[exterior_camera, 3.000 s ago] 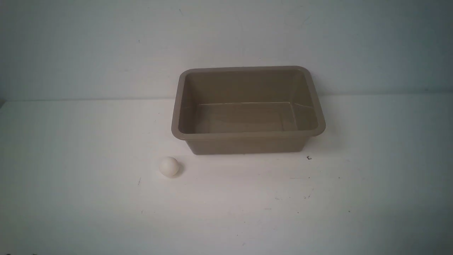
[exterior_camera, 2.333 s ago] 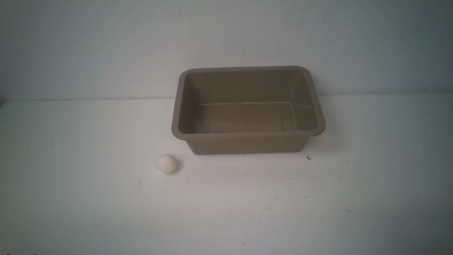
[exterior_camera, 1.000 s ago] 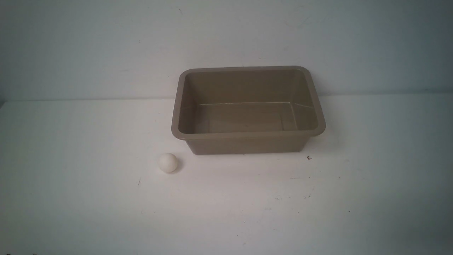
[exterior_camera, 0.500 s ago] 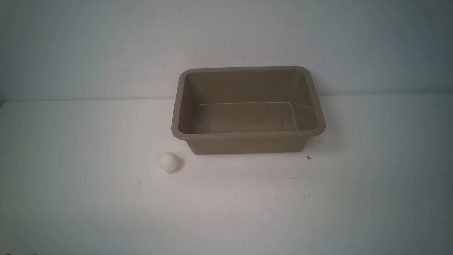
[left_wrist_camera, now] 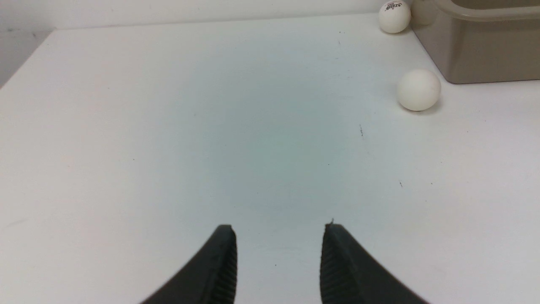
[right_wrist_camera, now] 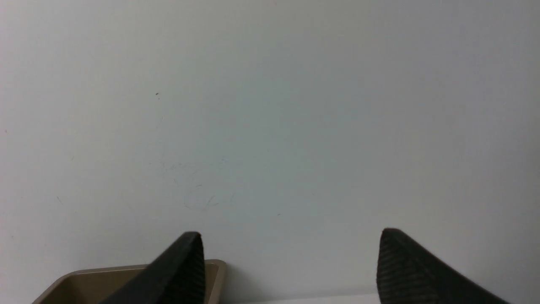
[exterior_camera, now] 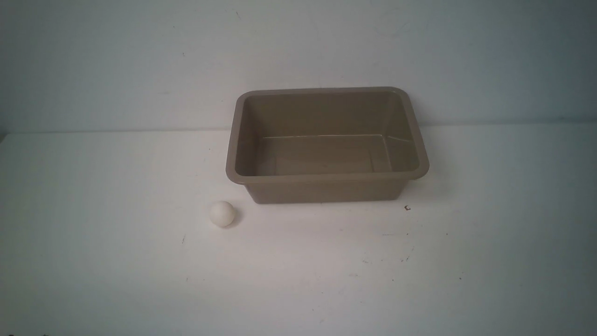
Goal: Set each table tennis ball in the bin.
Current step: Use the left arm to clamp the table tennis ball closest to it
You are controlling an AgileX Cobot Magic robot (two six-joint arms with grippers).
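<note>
Beside bin [exterior_camera: 326, 177] | left wrist: logo ball [left_wrist_camera: 394, 17] | front: plain ball [exterior_camera: 222, 213] only

Printed table tennis ball [left_wrist_camera: 394, 17] beside bin corner: small dark logo, too small to read.

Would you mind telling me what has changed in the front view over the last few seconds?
The ball rolled a little way farther from the robot, toward the near left corner of the bin, and has now come to rest. Nothing was taken hold of or let go. The bin stayed where it was, with nothing visible inside it.
</note>
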